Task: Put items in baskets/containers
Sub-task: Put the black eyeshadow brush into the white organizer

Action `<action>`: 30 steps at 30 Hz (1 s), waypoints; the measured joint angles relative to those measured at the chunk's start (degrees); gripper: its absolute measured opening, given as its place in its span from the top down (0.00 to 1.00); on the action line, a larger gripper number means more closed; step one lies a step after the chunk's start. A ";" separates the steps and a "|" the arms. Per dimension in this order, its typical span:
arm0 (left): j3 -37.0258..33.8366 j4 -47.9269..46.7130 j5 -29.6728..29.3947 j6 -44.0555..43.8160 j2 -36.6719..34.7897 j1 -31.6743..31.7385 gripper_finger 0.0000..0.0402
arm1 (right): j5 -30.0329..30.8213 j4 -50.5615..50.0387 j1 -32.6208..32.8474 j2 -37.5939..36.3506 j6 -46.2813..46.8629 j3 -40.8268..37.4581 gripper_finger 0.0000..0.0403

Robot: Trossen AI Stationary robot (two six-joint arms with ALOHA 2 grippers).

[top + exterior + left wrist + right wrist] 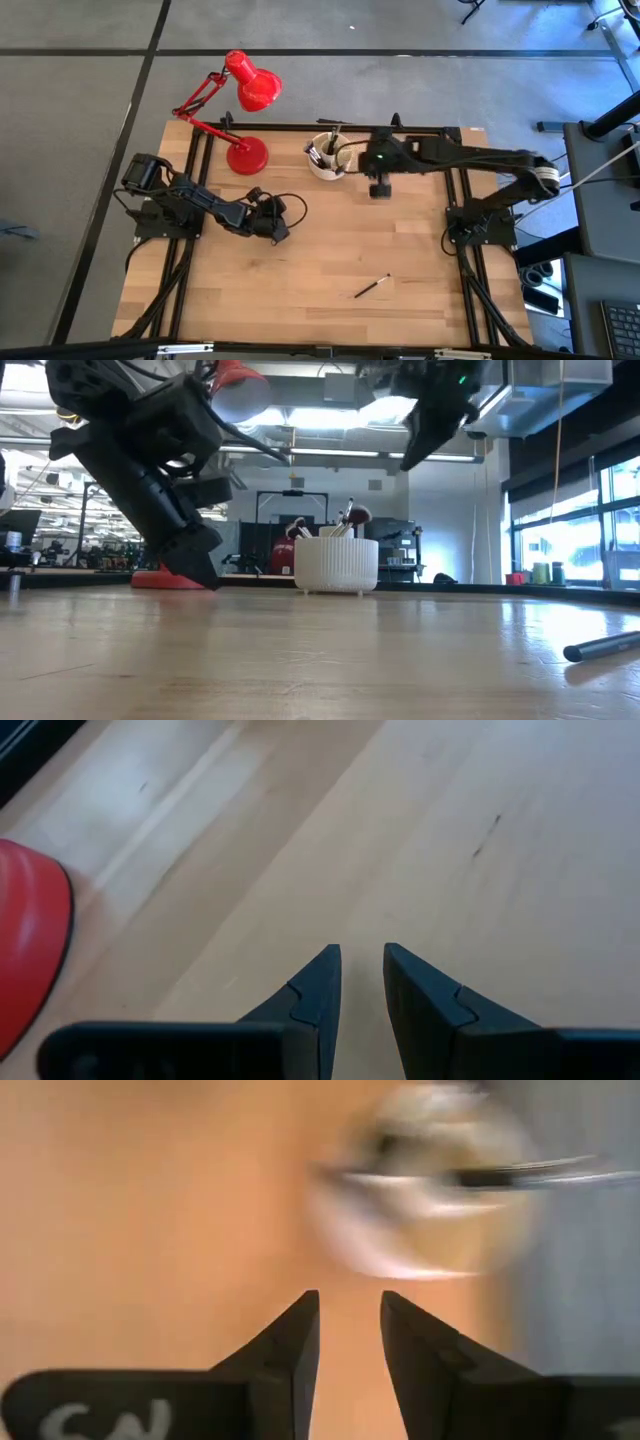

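High view: you see the right arm stretched across the table's far edge, its right gripper (379,186) hovering just beside the cream organiser (327,158). Its jaws stand a narrow gap apart and hold nothing. The left gripper (278,222) rests low near the red desk lamp (245,120), jaws likewise slightly parted and empty. Count one organiser, several brushes upright inside it, and one loose makeup brush (372,287) on the table's near side. The right wrist view is blurred; you cannot count the brushes exactly.
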 joint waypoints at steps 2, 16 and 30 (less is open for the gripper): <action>0.00 0.02 -0.09 -0.63 0.00 -0.52 0.81 | -13.09 -2.13 0.23 -1.45 9.17 -1.23 0.73; 0.00 0.68 -0.73 -2.71 0.00 -0.82 0.81 | -21.84 5.04 25.76 2.93 20.95 -21.22 0.73; 0.00 2.50 -2.75 -2.18 0.00 -0.38 0.81 | -16.30 13.95 40.36 10.37 19.50 -21.52 0.73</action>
